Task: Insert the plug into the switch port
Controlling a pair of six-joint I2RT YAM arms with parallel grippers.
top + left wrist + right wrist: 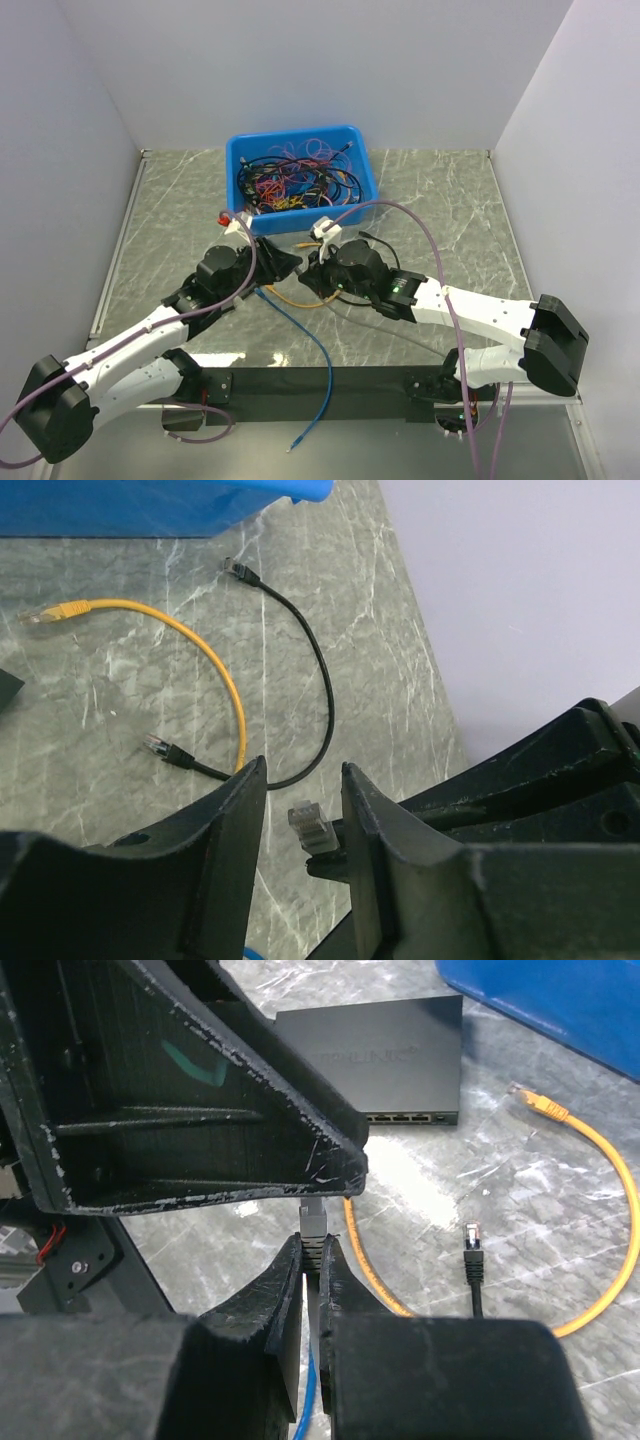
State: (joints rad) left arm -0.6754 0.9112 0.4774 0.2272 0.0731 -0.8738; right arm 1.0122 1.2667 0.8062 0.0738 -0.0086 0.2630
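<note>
My right gripper [314, 1242] is shut on the ribbed boot of the grey cable [300, 335], and its clear plug [314, 1216] sticks out past the fingertips. In the left wrist view that same plug [308, 825] sits between the fingers of my left gripper [303, 770]. The left jaws stand open around it, with a gap on the left side. The black switch [385, 1055] lies flat on the table beyond both grippers, its row of ports [400, 1117] facing the right wrist camera. The two grippers meet at mid-table [300, 265].
A loose yellow cable [225, 670] and a short black cable [320, 670] lie on the marble table beside the grippers. A blue bin [240, 150] full of tangled cables stands at the back. White walls enclose the table on the left, back and right.
</note>
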